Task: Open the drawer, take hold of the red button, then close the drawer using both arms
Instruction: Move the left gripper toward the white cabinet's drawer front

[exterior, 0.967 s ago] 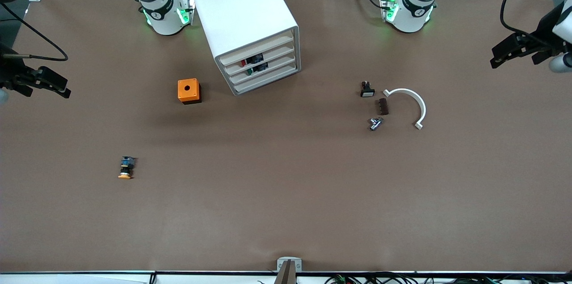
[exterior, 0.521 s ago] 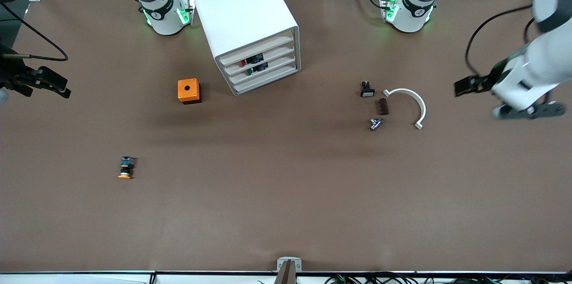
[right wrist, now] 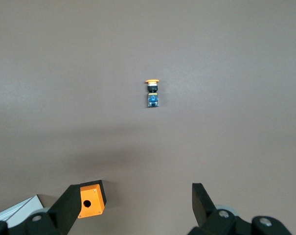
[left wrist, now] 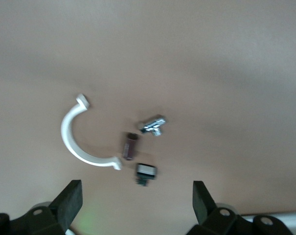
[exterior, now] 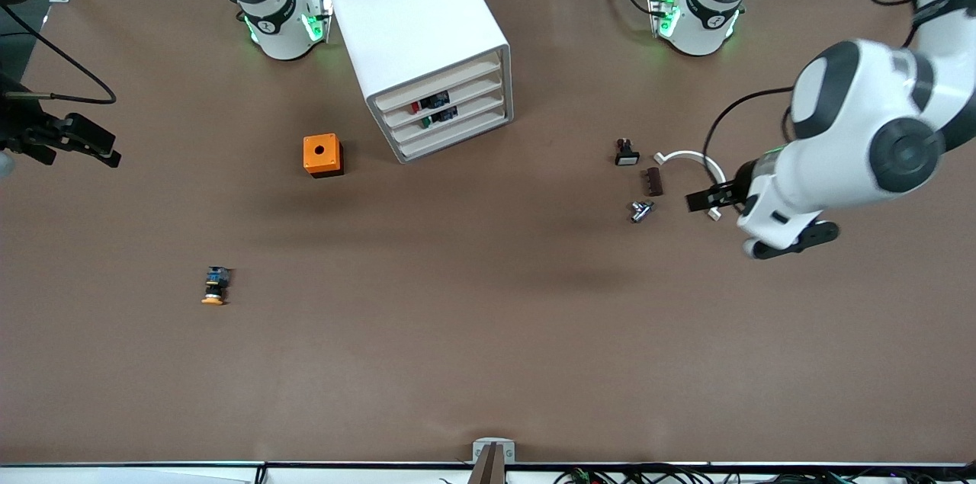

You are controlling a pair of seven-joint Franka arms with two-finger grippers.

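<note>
Sitting shut in its cabinet (exterior: 422, 34), the drawer (exterior: 445, 98), second from the top, shows a cream front that faces the front camera, turned a little toward the left arm's end of the table. Through its slot I see the button (exterior: 417, 107): red cap toward the right arm's end, dark block trailing toward the left arm's end, long axis along the drawer front. One drawer below lies a like button with green marking (exterior: 427, 120).

Cabinet: boxy, glossy white, rounded corners, four shallow drawers. Table (exterior: 488, 362): matte brown, plain.

Left gripper (exterior: 705, 199) hangs over the curved white bracket (exterior: 701, 164), fingers spread wide apart, grasping nothing. In the left wrist view the fingers (left wrist: 72, 199) frame a loose cluster: white bracket (left wrist: 77, 142), small brown block (left wrist: 129, 146), shiny metal piece (left wrist: 153, 124), black-and-white switch (left wrist: 146, 172). None of them touch.

Right gripper (exterior: 88, 141) waits at the right arm's end of the table edge, fingers released and wide (right wrist: 199, 198). Its wrist view takes in an orange-capped button (right wrist: 152, 93) lying alone, and the orange box (right wrist: 91, 199) with a round hole on top.

Orange box (exterior: 322, 155) stands beside the cabinet, toward the right arm's end. Ground in front of the drawer fronts is bare brown, with open floor all the way to the near edge.
</note>
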